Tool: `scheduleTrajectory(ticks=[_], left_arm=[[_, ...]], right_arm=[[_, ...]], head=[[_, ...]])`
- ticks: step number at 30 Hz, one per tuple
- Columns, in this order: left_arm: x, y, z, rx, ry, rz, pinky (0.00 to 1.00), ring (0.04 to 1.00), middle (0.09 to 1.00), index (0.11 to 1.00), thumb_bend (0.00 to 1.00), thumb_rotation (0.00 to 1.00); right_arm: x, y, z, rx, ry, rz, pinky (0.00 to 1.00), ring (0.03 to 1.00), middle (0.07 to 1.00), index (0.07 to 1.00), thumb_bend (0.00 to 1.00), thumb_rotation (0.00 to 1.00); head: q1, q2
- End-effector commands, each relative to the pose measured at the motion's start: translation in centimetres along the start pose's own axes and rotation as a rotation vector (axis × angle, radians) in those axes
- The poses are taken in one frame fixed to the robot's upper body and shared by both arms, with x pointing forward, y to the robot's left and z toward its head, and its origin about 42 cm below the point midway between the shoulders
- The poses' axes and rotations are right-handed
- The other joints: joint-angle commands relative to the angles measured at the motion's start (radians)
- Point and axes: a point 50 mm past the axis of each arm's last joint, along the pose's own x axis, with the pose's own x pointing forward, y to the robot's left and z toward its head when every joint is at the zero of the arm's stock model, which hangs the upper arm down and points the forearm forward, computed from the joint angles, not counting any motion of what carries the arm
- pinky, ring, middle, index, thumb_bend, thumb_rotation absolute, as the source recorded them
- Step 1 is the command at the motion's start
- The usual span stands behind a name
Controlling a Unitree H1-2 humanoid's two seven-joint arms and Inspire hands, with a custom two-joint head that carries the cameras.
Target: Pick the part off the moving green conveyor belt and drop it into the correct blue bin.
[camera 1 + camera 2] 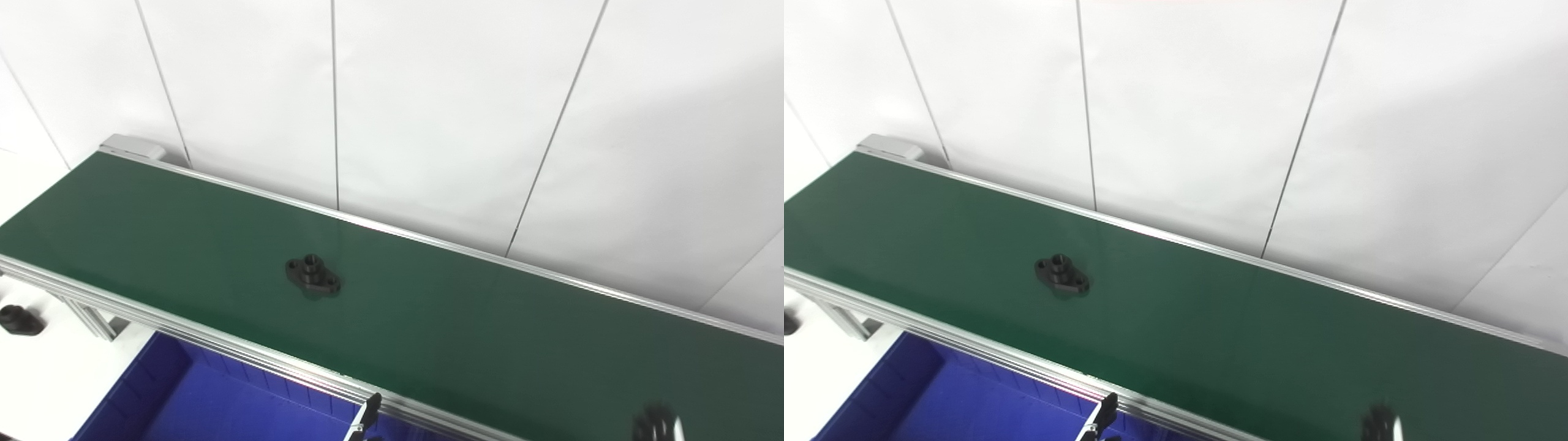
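A small black flanged part (pixel 313 275) with a raised hub and holes in its ears lies flat on the green conveyor belt (pixel 465 318), left of the belt's middle. Nothing touches it. Only the dark tip of my right hand (pixel 655 424) shows, at the bottom edge far to the right of the part, too little to tell whether it is open or shut. Of my left hand, too, only the tip shows, at the bottom edge by the belt's near rail. A blue bin (pixel 184 404) sits below the belt's near rail at the bottom left.
An aluminium rail (pixel 202 343) runs along the belt's near edge. A black round object (pixel 20 320) lies on the white surface at far left. White wall panels stand behind the belt.
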Motion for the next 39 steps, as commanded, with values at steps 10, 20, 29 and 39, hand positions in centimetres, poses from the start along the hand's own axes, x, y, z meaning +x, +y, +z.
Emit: scheduleTrajectory(ticks=[10,20,29,39], left_arm=[[0.5,-0.6,1.1,-0.032,-0.066,-0.014,0.97,1.0,1.0,1.0,0.81,0.9],[0.6,-0.7,1.1,-0.035,-0.068,-0.018,0.93,0.992,1.0,1.0,0.81,0.9],[0.5,-0.7,1.3,-0.038,-0.067,-0.03,0.87,0.959,0.995,1.0,0.82,0.89],[0.6,-1.1,1.4,-0.016,-0.084,-0.038,0.8,0.902,0.922,1.0,0.82,0.89]], right_arm=[[9.9,1.2,0.8,-0.128,-0.081,0.077,0.72,0.909,0.969,0.989,1.0,0.85],[14.7,3.0,1.2,-0.29,-0.016,0.166,0.76,0.918,0.969,0.999,1.0,0.78],[19.1,6.5,1.8,-0.396,-0.015,0.214,0.74,0.874,0.914,0.959,1.0,0.74],[23.3,10.1,1.6,-0.527,-0.046,0.297,0.8,0.87,0.88,0.93,1.0,0.75]], head=[[-0.01,0.013],[-0.018,0.011],[-0.017,0.015],[-0.005,0.018]])
